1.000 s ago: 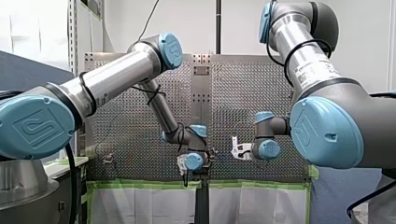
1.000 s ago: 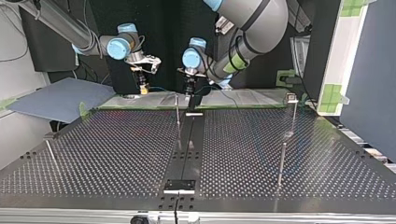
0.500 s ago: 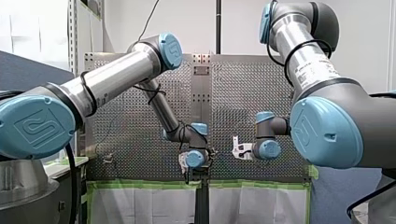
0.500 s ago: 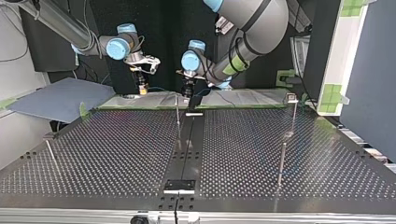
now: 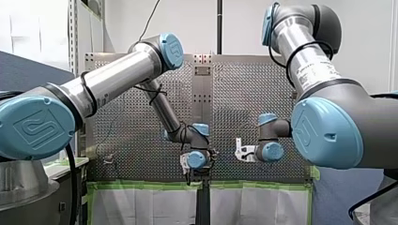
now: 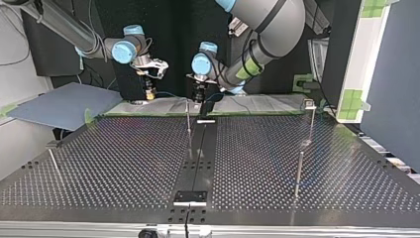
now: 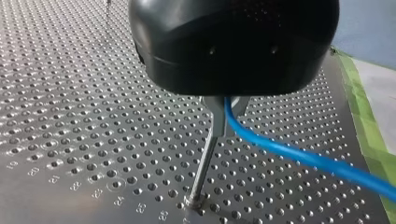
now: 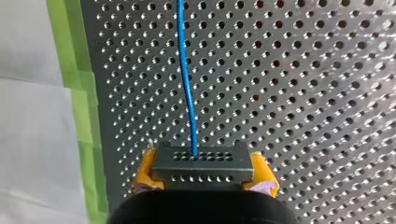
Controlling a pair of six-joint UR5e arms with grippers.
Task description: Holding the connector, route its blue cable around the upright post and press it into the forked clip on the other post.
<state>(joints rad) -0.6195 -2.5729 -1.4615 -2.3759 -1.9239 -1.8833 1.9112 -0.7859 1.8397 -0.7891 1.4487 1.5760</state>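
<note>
Blue cable (image 7: 299,157) beside upright post (image 7: 203,172)

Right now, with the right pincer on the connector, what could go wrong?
1. The blue cable runs nearly straight out of the connector in my right pincer; more pull might drag it from the yellow pads.
2. My left pincer blocks its camera's sight of the thin post's top, where the cable meets it, so a missed seat could go unseen.
</note>
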